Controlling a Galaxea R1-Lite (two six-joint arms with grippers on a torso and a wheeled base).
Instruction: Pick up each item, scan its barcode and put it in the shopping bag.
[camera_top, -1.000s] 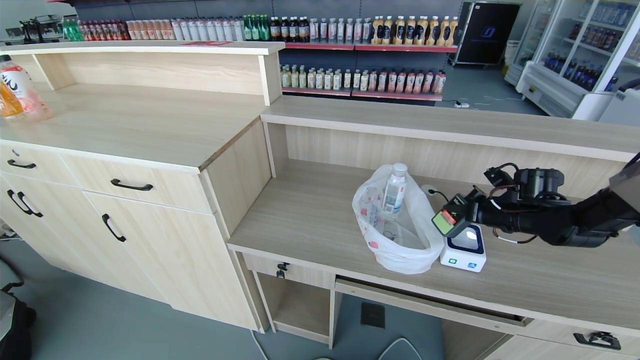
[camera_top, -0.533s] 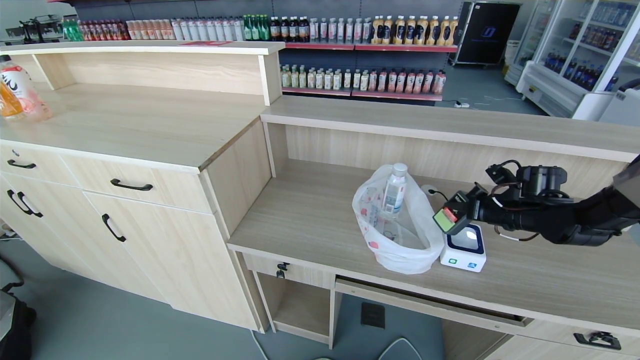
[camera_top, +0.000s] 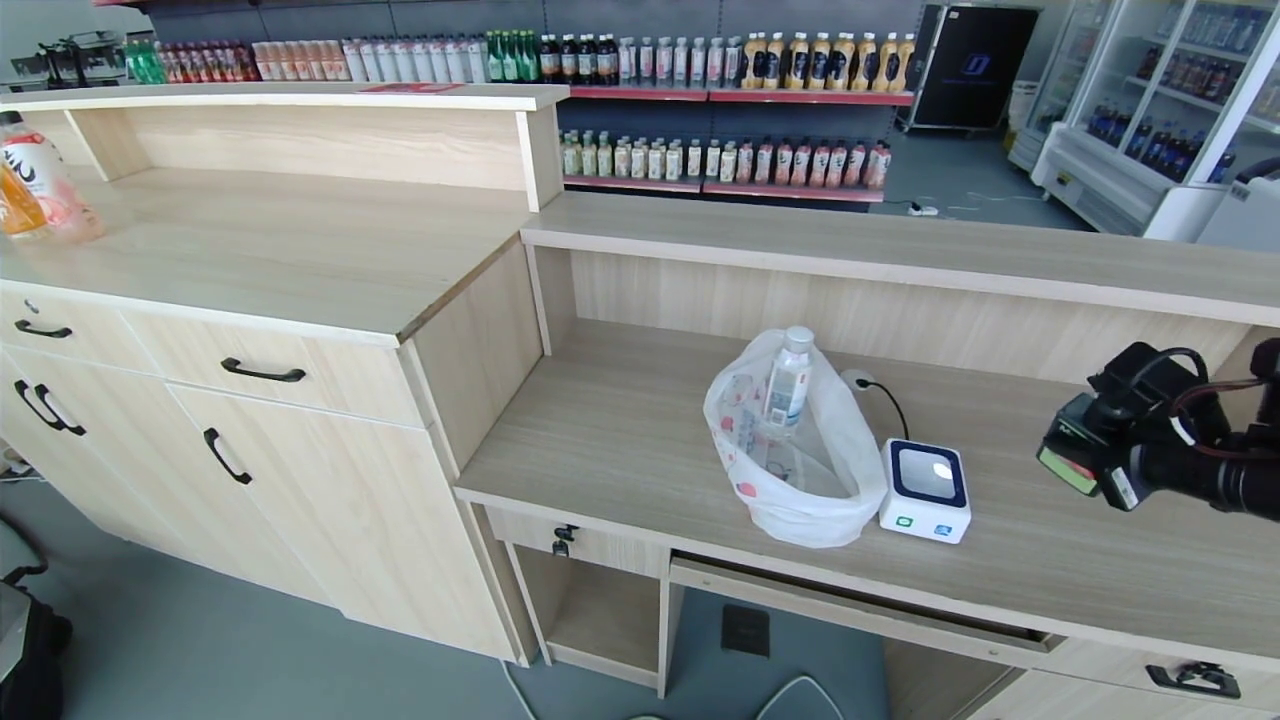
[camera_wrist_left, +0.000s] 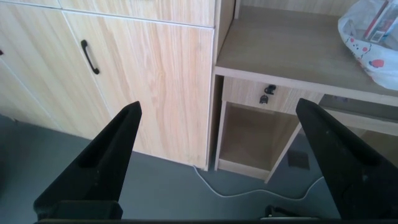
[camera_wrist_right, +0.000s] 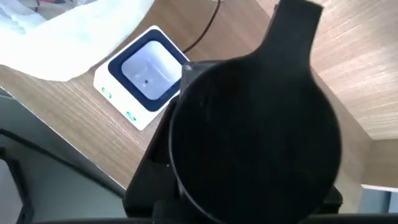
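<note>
A white plastic shopping bag (camera_top: 800, 480) stands open on the lower desk (camera_top: 620, 430), with a clear bottle (camera_top: 790, 380) upright inside it. Just right of the bag sits the white barcode scanner (camera_top: 925, 490) with its dark window facing up. My right gripper (camera_top: 1090, 465) hovers over the desk well to the right of the scanner, shut on a dark round item (camera_top: 1070, 462) with a green and red face. The right wrist view has that item (camera_wrist_right: 255, 143) close up, with the scanner (camera_wrist_right: 146, 74) and bag (camera_wrist_right: 68, 37) beyond. My left gripper (camera_wrist_left: 217, 162) hangs open above the floor beside the cabinet.
Two drink bottles (camera_top: 35, 185) stand at the far left of the higher counter (camera_top: 300, 250). A raised ledge (camera_top: 900, 250) runs behind the desk. The scanner's black cable (camera_top: 890, 400) runs toward the back wall. Drawers and cupboard doors (camera_wrist_left: 143, 68) lie below the counter.
My right arm has pulled back to the right with the dark item, from just above the scanner to a spot well clear of it. The bag and scanner have not moved.
</note>
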